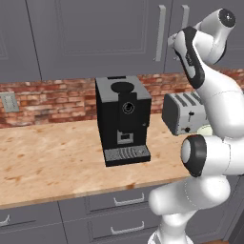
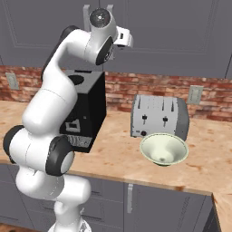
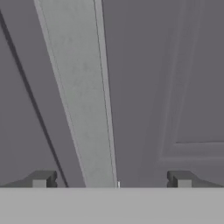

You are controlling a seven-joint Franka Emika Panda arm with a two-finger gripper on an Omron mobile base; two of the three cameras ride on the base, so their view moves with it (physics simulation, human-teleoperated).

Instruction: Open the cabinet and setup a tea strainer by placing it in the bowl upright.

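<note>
The cabinet (image 1: 105, 33) hangs shut above the counter, its two silver bar handles (image 1: 161, 33) side by side at the door seam. My arm is raised to it. In the hand view my gripper (image 3: 113, 179) is open and very close to the door (image 3: 192, 78), with one silver handle (image 3: 81, 96) running up between the two fingertips (image 3: 43, 178), not clamped. The pale bowl (image 2: 164, 149) sits upright on the counter in front of the toaster, partly behind my arm in the left base view (image 1: 206, 129). The tea strainer is hidden.
A black coffee machine (image 1: 123, 119) stands mid-counter under the cabinet, with a silver toaster (image 2: 158, 117) to its right. Brick backsplash with wall outlets (image 2: 195, 94) runs behind. Grey drawers (image 1: 119, 200) sit below the wooden counter (image 1: 47, 162).
</note>
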